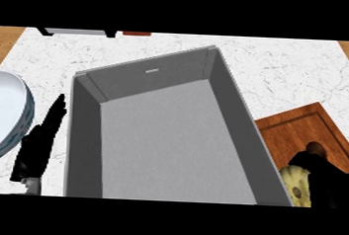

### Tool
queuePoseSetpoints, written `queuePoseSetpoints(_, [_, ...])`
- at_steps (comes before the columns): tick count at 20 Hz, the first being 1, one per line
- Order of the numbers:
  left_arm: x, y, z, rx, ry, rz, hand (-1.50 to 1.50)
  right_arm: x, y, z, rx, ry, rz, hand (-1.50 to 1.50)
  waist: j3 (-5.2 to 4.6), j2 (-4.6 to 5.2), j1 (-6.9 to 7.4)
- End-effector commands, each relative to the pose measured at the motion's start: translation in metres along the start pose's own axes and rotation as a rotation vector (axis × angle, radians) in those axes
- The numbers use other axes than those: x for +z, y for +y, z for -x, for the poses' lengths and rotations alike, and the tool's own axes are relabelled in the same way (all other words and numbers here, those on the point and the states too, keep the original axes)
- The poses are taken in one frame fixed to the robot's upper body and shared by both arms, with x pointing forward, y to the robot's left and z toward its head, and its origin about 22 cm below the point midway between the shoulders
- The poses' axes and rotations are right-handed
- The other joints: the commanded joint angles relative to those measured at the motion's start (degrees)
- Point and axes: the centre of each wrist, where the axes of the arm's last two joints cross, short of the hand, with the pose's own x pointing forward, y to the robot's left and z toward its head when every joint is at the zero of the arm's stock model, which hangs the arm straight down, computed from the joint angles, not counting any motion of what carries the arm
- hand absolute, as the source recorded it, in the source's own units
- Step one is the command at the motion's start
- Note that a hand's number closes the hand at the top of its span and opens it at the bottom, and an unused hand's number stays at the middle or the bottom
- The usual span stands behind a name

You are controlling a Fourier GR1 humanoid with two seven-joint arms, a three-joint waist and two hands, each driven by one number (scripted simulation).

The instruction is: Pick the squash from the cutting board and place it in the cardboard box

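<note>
A large grey box (86, 125) fills the middle of the head view, open at the top with nothing inside. To its right lies the wooden cutting board (297, 130). At the board's near end my right hand (328, 180) curls round the pale yellow squash (297, 184), which shows at the hand's left side next to the box wall. A brownish round thing on the board shows above the fingers. My left hand (39, 145) rests left of the box, fingers straight and pointing up.
A white bowl with a blue rim (6, 112) sits at the left edge, close to my left hand. Small items (79, 32) lie along the counter's far edge. White marble counter (296, 75) spreads behind the board.
</note>
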Motion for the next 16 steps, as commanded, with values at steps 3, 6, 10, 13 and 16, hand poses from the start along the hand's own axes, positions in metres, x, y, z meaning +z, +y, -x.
queuePoseSetpoints(3, [-0.006,0.003,-0.001,-0.003,-0.007,-0.011,0.0,0.032,-0.047,-0.01,-0.28,-0.174,0.131,1.5,0.05,0.1,0.17])
queuePoseSetpoints(6, [-0.009,0.002,0.001,0.005,-0.018,0.031,0.0,0.047,-0.077,-0.022,-0.422,-0.296,0.206,1.5,-0.05,0.22,0.81])
queuePoseSetpoints(10, [-0.011,0.007,-0.001,-0.007,-0.03,0.001,0.0,0.044,-0.093,-0.032,-0.498,-0.407,0.248,1.5,-0.07,0.34,1.29])
queuePoseSetpoints(13, [-0.011,-0.005,-0.005,-0.012,-0.02,0.02,0.0,0.044,-0.092,-0.064,-0.532,-0.464,0.228,1.5,-0.08,0.32,1.47])
queuePoseSetpoints(16, [-0.006,-0.004,0.007,-0.009,-0.016,0.013,0.0,0.04,-0.1,-0.082,-0.558,-0.484,0.221,1.5,-0.07,0.31,1.53])
